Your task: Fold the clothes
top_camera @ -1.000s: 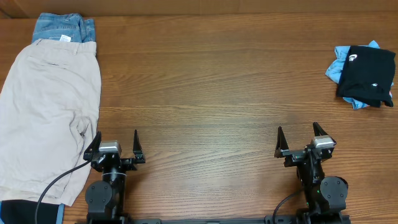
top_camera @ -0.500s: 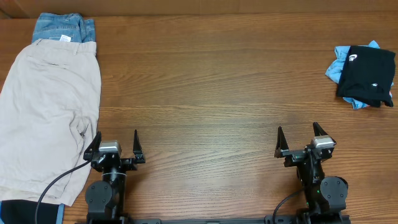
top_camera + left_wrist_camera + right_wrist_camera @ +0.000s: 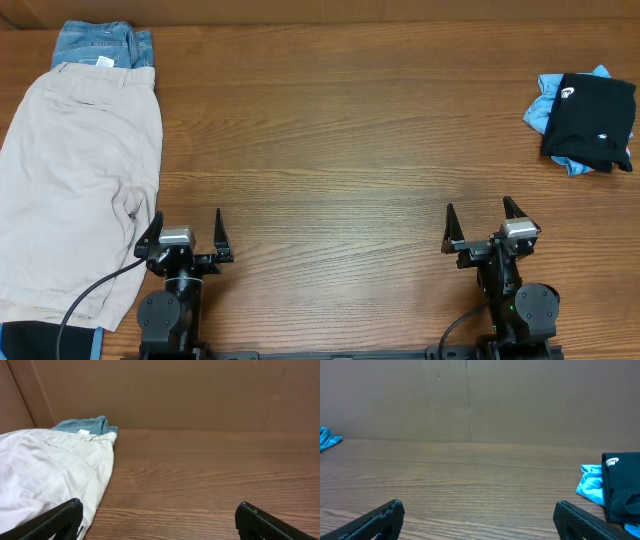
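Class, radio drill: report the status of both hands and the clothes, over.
Left hand, right hand open, empty. Black T-shirt bunched on light-blue tee, far right, untouched. Beige shorts over denim, far left. Nothing blocks either hand.

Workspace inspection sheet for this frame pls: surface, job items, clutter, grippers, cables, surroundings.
Surface: wooden table, no spills seen.
Job's things: beige shorts spread flat at the left, overlapping blue denim at the far corner. Black T-shirt lies on a light-blue tee at far right. Dark cloth at the near left corner, mostly out of frame.
Clutter: nothing seen.
Grippers: left gripper and right gripper open, empty, near edge.
Cables: black cable crosses the shorts' edge; second cable by the right base.
Surroundings: plain brown board behind the table.
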